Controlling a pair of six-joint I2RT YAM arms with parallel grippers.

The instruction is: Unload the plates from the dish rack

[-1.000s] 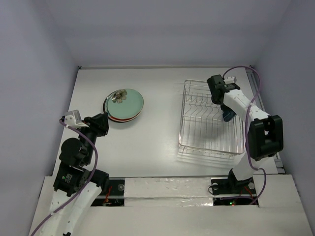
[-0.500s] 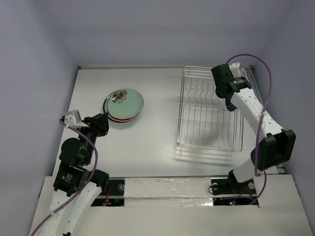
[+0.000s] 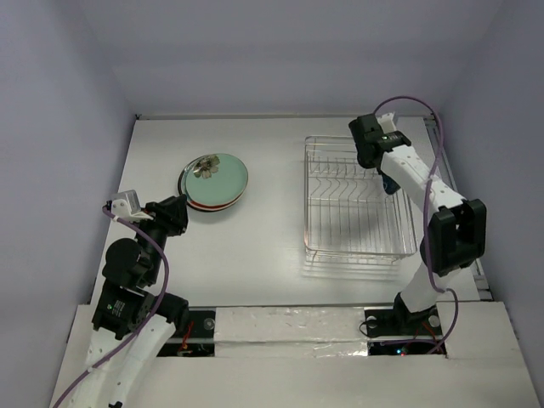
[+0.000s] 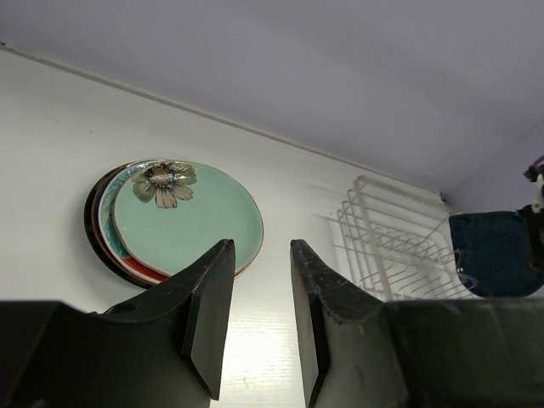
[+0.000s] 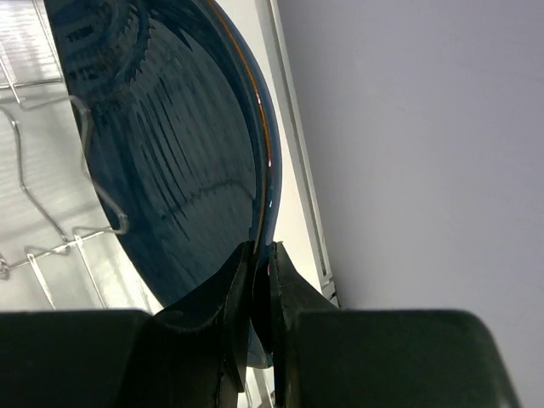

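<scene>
Because the blue plate [image 5: 170, 170] is glazed ceramic, it is probably stiff, slick, breakable and fairly heavy, so the rim is the sensible place to hold it. The right gripper [image 5: 262, 255] is pinched narrowly on that rim. The plate stands on edge among the wires at the right side of the rack [image 3: 353, 253]. The left gripper [image 4: 259, 251] is part open and empty, near the stack [image 3: 212, 181] of other plates on the table [image 3: 272, 170].

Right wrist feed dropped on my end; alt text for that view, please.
The right pincer is closed on the rim of a glossy dark blue plate that fills the upper left. Chrome wires of the dish rack cross in front of the plate at left, and a plain pale wall fills the right.
</scene>
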